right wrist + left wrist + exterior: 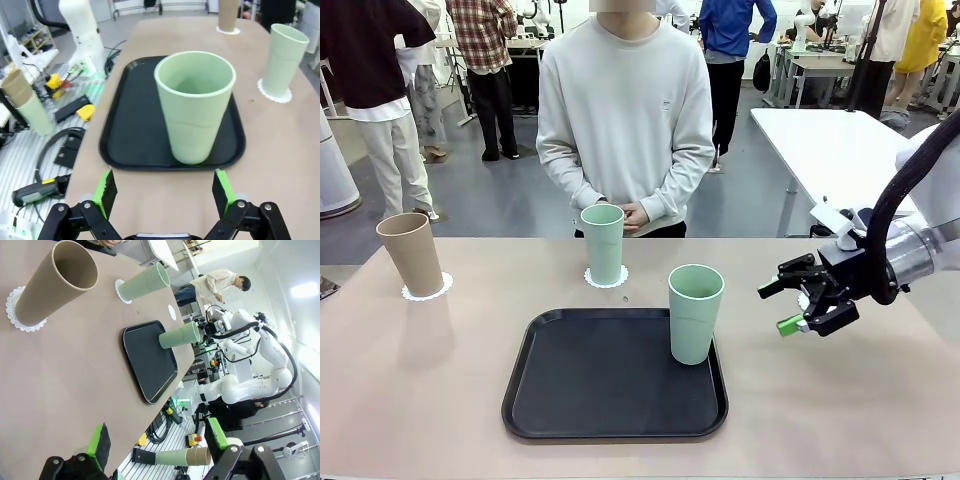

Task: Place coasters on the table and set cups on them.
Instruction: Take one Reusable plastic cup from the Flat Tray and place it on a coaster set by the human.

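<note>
Nearest the robot's side of the surface (pixel 420 400) lay the black tray (pixel 600 390), and on its right-hand part stood a mint cup on the tray (pixel 695 312), upright, with no coaster under it. The right end effector (pixel 798 305) hovered just off the tray's right edge, its fingers spread apart and empty, pointed toward that cup. In the right wrist view the cup on the tray (pixel 195 105) stood dead ahead between the two green pads (pixel 106 187), its long axis vertical and crossing the line of the fingers, so a straight advance would likely bring the pads to either side of its wall. The right arm was plainly the nearer one to it.

The left end effector (pixel 157 447) was held off the left end of the surface, its fingers likewise apart and holding nothing, well away from every cup.

Farther across, a second mint cup (pixel 602 243) stood on a white coaster (pixel 606 277) near the far edge, and a tan cup (pixel 410 254) stood on a second coaster (pixel 426 290) at the far left. Beyond them a person (pixel 625 120) waited with hands clasped.

By my judgement two settings were finished, and the third cup wanted lifting off the tray.
</note>
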